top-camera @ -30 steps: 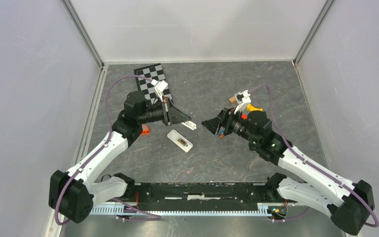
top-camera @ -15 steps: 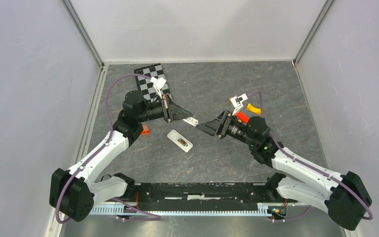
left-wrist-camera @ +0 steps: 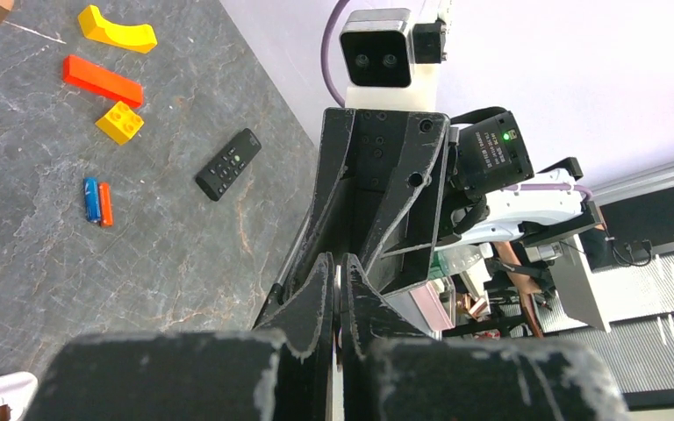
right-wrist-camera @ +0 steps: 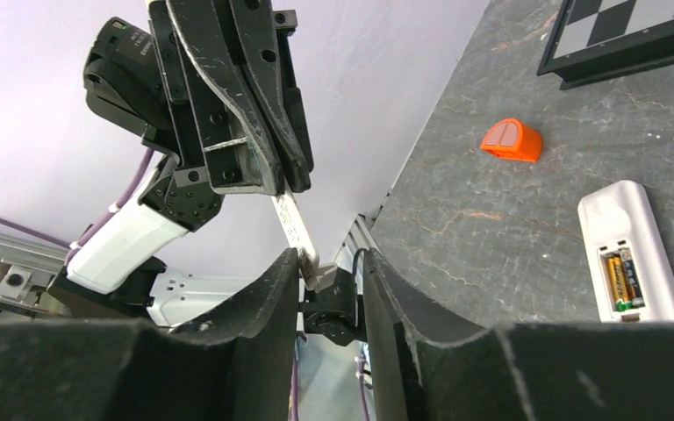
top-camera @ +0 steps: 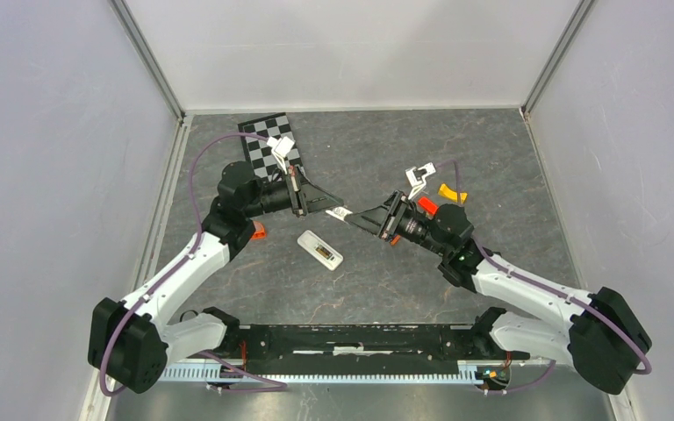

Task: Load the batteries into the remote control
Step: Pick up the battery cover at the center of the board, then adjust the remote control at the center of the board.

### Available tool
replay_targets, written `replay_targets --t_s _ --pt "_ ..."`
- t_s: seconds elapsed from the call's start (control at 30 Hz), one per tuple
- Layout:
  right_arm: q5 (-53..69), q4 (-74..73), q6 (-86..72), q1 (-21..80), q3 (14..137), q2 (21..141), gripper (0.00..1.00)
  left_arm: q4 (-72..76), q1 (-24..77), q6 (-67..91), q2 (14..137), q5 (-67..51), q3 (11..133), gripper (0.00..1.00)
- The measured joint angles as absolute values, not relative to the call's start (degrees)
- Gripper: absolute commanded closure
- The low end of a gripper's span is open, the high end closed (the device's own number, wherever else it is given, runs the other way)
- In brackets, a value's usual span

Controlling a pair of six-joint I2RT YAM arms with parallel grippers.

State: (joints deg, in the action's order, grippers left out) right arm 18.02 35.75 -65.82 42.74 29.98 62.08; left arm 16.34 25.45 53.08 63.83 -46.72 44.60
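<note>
The white remote control point(top-camera: 320, 249) point(right-wrist-camera: 632, 254) lies on the table with its compartment open and two batteries in it. A blue battery point(left-wrist-camera: 92, 200) and an orange battery point(left-wrist-camera: 106, 204) lie side by side on the table. Above the table, my left gripper point(top-camera: 335, 208) point(left-wrist-camera: 340, 272) is shut on a thin white battery cover point(top-camera: 341, 213) point(right-wrist-camera: 297, 230). My right gripper point(top-camera: 357, 217) point(right-wrist-camera: 326, 272) faces it tip to tip. Its jaws stand apart around the cover's free end, which rests against one finger.
A black remote point(left-wrist-camera: 228, 164), a yellow block point(left-wrist-camera: 120, 122), a red bar point(left-wrist-camera: 103, 81) and a yellow curved piece point(left-wrist-camera: 117, 29) lie on the right half. An orange piece point(top-camera: 257, 231) point(right-wrist-camera: 511, 139) sits left of the white remote, near the checkerboard point(top-camera: 272, 145).
My right gripper has travelled left to meet the left gripper and narrowed its jaws around the cover's end. The left gripper kept its hold and hardly moved.
</note>
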Motion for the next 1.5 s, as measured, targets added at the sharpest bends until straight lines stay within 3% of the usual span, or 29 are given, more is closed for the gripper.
replay_targets --t_s 0.2,0.37,0.43,0.53,0.57,0.63,0.73,0.9,1.07,1.5 --pt "18.31 38.52 -67.42 42.74 29.98 62.76 0.74 17.52 25.45 53.67 63.83 -46.70 44.05 0.98" --pt "18.50 39.59 -68.18 42.65 29.98 63.70 0.94 18.15 25.32 54.00 63.81 -46.63 43.64 0.89" --pt "18.81 40.16 -68.55 42.63 29.98 63.94 1.00 18.13 25.06 54.22 63.81 -46.59 43.40 0.76" --pt "19.07 40.51 -68.77 42.63 29.98 63.99 1.00 17.56 25.04 54.43 63.81 -46.15 43.29 0.40" --pt "19.07 40.56 -68.77 42.63 29.98 63.96 1.00 17.04 25.08 54.28 63.79 -45.93 43.27 0.32" --pt "19.03 40.25 -68.49 42.63 29.98 63.96 1.00 14.94 25.12 53.65 63.55 -44.77 43.24 0.20" --pt "18.79 38.79 -67.24 42.63 29.98 63.66 1.00 7.55 25.19 50.89 62.67 -39.88 43.66 0.11" --pt "16.47 29.63 -62.46 42.63 29.95 62.28 1.00 -12.01 24.84 46.24 62.81 -18.57 45.89 0.09" --pt "14.57 22.87 -58.65 42.63 27.90 61.67 1.00 -19.77 23.16 46.17 63.83 -5.74 41.04 0.08" --pt "17.87 16.21 -50.39 50.35 28.32 75.00 1.00 -14.48 22.83 46.19 75.88 -0.14 38.63 0.12"
